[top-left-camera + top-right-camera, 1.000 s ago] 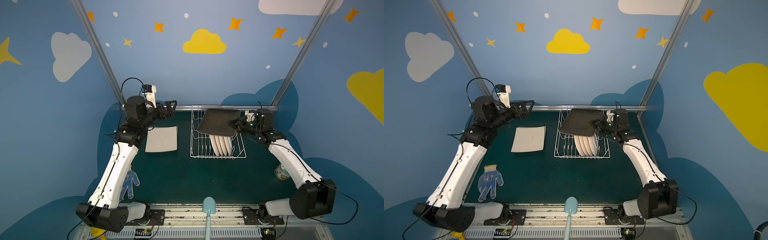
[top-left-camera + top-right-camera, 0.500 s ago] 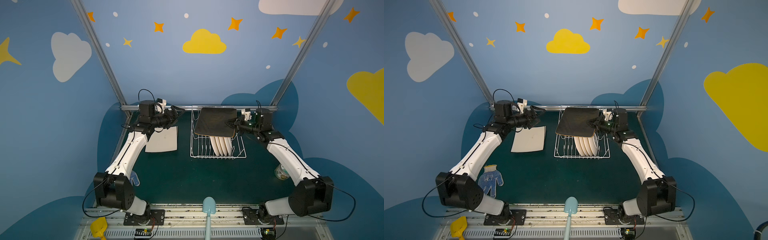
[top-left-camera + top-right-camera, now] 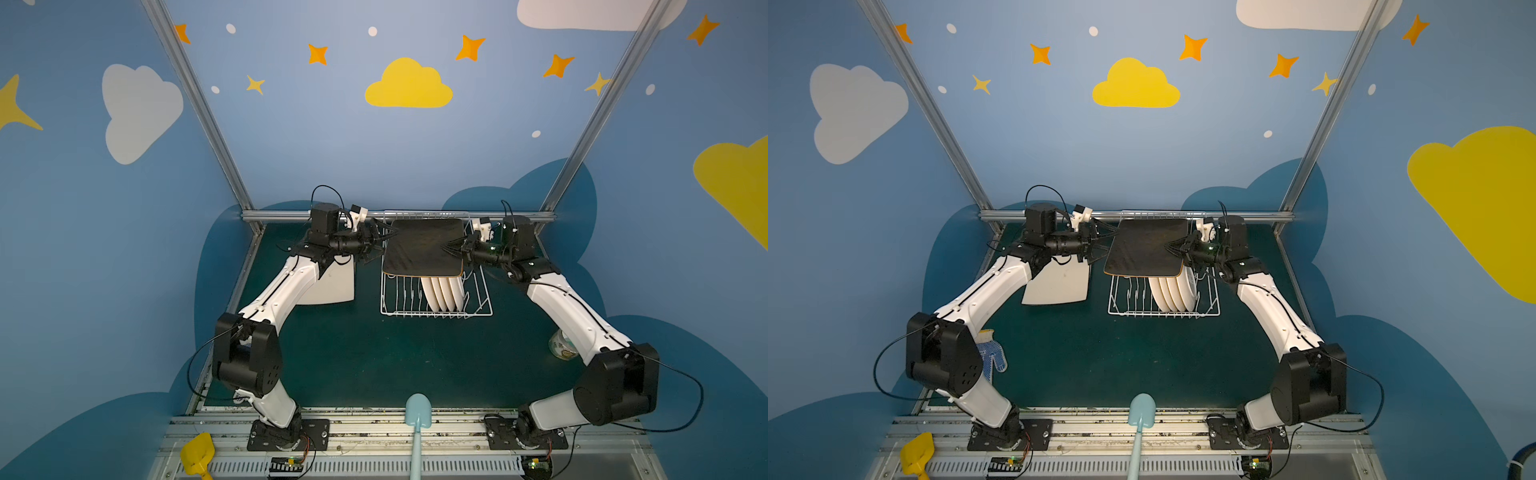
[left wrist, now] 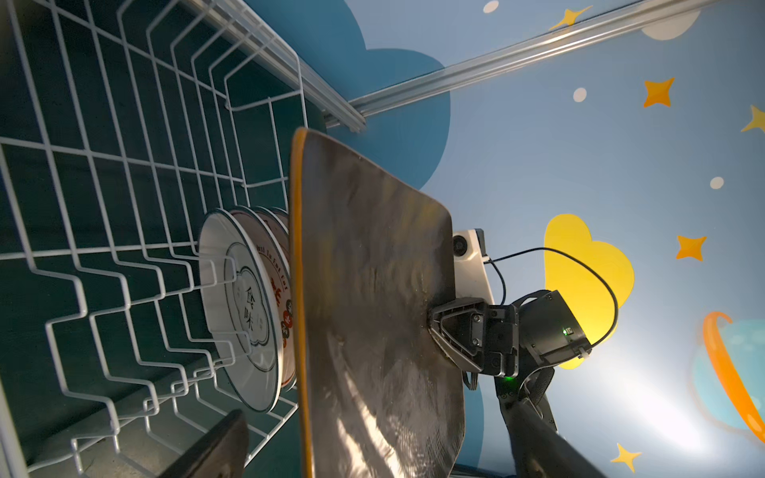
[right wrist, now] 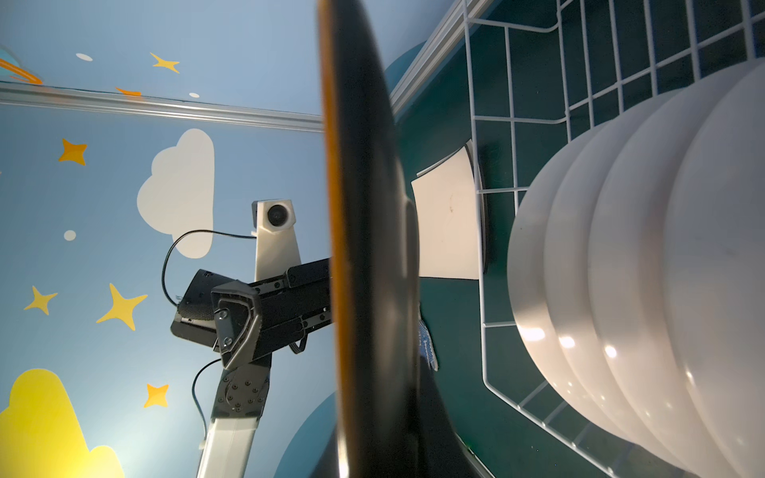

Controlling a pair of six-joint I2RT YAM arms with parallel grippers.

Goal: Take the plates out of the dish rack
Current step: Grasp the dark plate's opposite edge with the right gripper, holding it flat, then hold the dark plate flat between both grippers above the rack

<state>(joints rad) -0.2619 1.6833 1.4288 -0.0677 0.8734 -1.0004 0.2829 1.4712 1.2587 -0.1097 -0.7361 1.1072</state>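
- The black plate [image 3: 419, 249] hangs roughly level just above the back half of the dish rack [image 3: 415, 314], not touching its wires.
- The right gripper [image 3: 451, 247] is clenched on the black plate's edge on the rack's right side.
- The left gripper [image 3: 384, 245] has its jaws spread wide on the rack's left side, with the plate's opposite edge between them and no pinch on it.
- Four round plates [image 3: 442, 293] stand on edge in the rack's right half, beneath the black plate.
- A cream plate [image 3: 336, 286] lies flat on the table [image 3: 353, 353], just left of the rack.
- A dotted glove [image 3: 994, 357] lies well in front of the rack, to its left.
- A pale cup [image 3: 561, 345] sits well right of the rack.
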